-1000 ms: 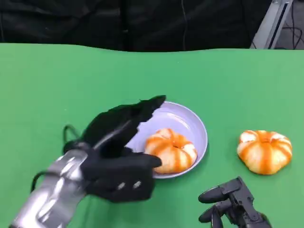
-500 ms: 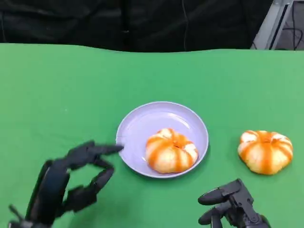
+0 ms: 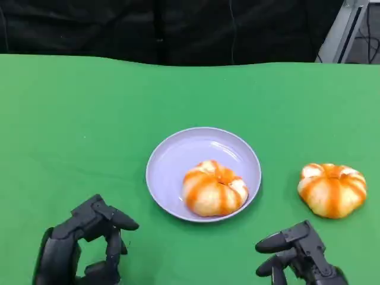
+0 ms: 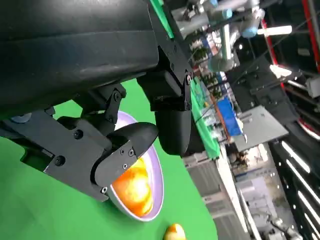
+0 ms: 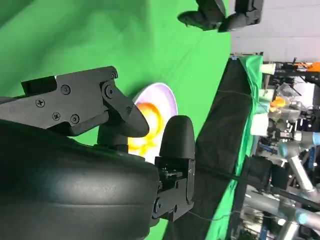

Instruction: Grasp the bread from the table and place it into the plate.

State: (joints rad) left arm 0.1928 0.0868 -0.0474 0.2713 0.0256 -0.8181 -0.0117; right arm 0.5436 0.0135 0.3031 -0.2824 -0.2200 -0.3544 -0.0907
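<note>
bread (image 3: 214,187) in plate (image 3: 172,160), round

We see a green table (image 3: 71,119) carrying a lavender plate (image 3: 178,155) near its middle, and to the right of the plate, well apart from it, an orange-striped bread (image 3: 332,189) lying directly on the cloth.

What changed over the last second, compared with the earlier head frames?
The left hand drew back from the plate toward the table's near edge; it holds nothing, fingers closing. One bread lies in the plate as before, the other bread lies unmoved on the table, and the right hand kept its place.
</note>
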